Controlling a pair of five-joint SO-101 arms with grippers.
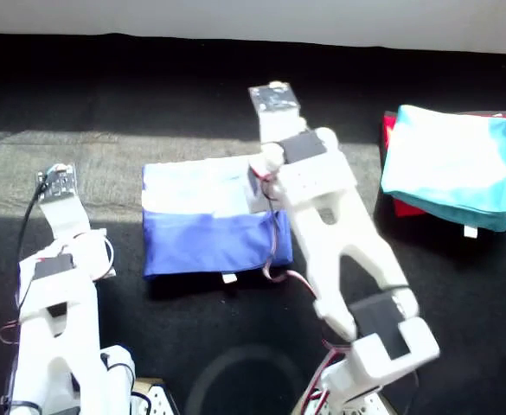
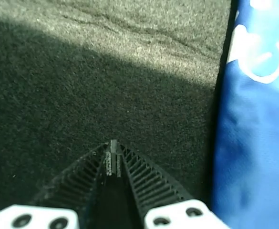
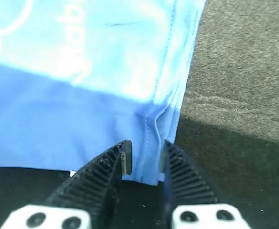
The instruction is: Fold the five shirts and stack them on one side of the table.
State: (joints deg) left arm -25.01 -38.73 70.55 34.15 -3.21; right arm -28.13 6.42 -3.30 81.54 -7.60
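At 3 o'clock on the table [image 1: 114, 156]: stack of folded shirts, teal shirt [image 1: 456, 164] on top, red shirt [image 1: 406, 207] showing under it along the 9 and 6 o'clock edges. Can't tell how many layers below. Well apart from the blue shirt [image 1: 209, 233], with the right arm [image 1: 330, 225] between the two, its upper links covering the blue shirt's 3 o'clock edge in the high view. Small white tag [image 1: 228, 278] at that shirt's 6 o'clock hem.

Blue shirt mid-table, folded to a flat rectangle, white print up (12 o'clock half sunlit, 6 o'clock half shaded).

On the right gripper [image 3: 144, 157]: fingers parted a little, straddling the seamed side edge at a corner of the blue shirt; cloth flat in the gap, puckered just ahead. No clear pinch on it. On the left gripper [image 2: 112, 155]: fingers closed tip to tip, nothing held, low over bare cover [image 2: 82, 71], blue shirt's 9 o'clock edge near but not touching. Base of the left arm [image 1: 58, 294] at 8 o'clock.

Surface: dark felt-like cover, sunlit band running 9 to 3 o'clock, shade toward 6. White wall [image 1: 253, 17] along the 12 o'clock side.
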